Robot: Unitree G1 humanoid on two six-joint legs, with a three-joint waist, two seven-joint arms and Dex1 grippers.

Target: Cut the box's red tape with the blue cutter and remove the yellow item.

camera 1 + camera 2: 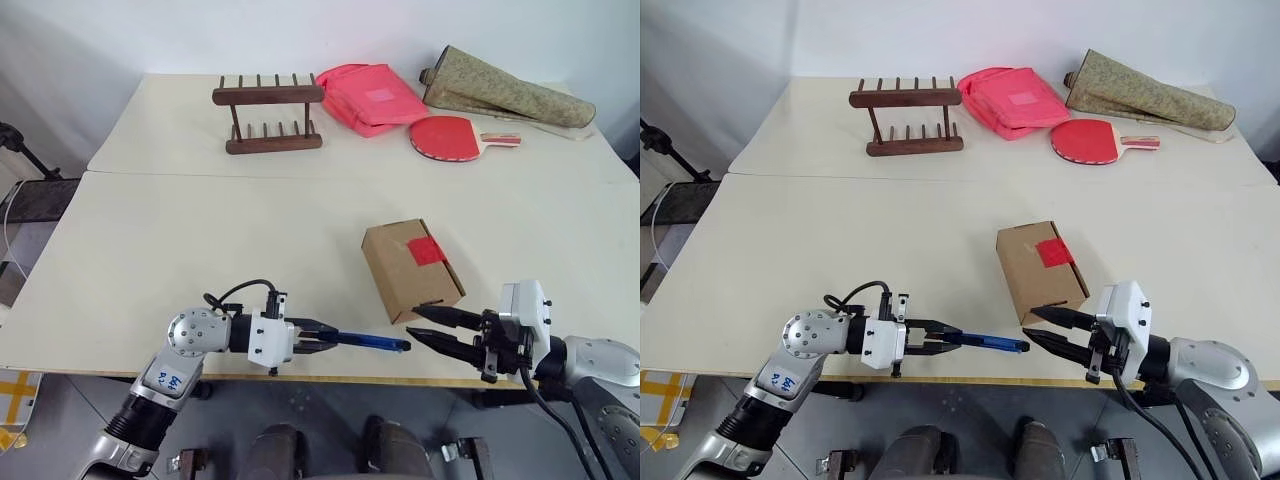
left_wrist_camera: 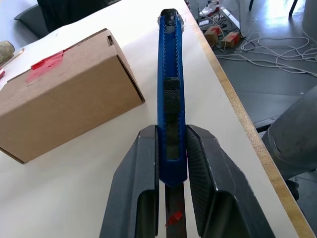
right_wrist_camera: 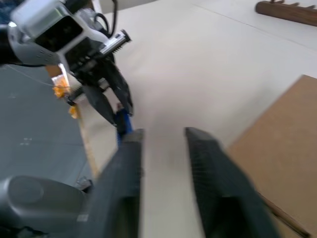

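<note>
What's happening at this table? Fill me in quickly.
The robot's left gripper is clamped on the blue cutter, held near the table's front edge and pointing toward the right gripper, whose fingers stand apart with nothing between them. The cardboard box sits just beyond, its red tape not visibly cut. Farther back lie a wooden rack, a pink bag and a red ping-pong paddle.

you get bright, even light with soft shadows; the right wrist view is smeared with motion blur.
</note>
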